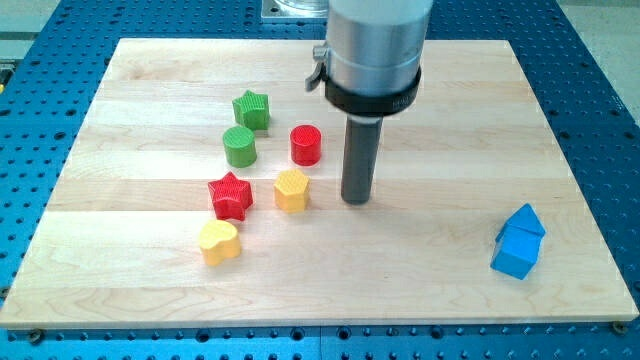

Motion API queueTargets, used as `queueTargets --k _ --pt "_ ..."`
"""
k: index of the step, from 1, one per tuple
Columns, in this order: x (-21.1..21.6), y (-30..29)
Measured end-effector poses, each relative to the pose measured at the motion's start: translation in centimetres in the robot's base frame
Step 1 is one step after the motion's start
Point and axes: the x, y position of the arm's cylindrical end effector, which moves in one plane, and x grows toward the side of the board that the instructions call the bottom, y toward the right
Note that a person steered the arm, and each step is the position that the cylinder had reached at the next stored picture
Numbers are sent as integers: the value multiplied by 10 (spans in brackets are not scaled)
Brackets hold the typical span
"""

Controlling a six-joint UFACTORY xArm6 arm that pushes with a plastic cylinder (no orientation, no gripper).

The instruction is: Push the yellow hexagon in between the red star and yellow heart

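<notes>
The yellow hexagon (291, 190) sits near the board's middle. The red star (230, 195) lies just to its left, a small gap between them. The yellow heart (218, 241) lies below the red star, close to it. My tip (356, 201) rests on the board to the right of the yellow hexagon, about one block's width away and not touching it. The dark rod rises from the tip into the grey arm body above.
A red cylinder (305, 145) stands above the yellow hexagon. A green cylinder (239, 146) and a green star (251, 109) lie at upper left. A blue block (519, 242) sits at the lower right. The wooden board (470, 120) lies on a blue perforated table.
</notes>
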Motion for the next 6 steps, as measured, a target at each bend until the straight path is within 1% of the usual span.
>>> queueTargets --k 1,2,3,4,5,6 --pt "2 -49" --pt "36 -88" --pt "72 -89" --pt "72 -74" --pt "80 -114" --pt "97 -171"
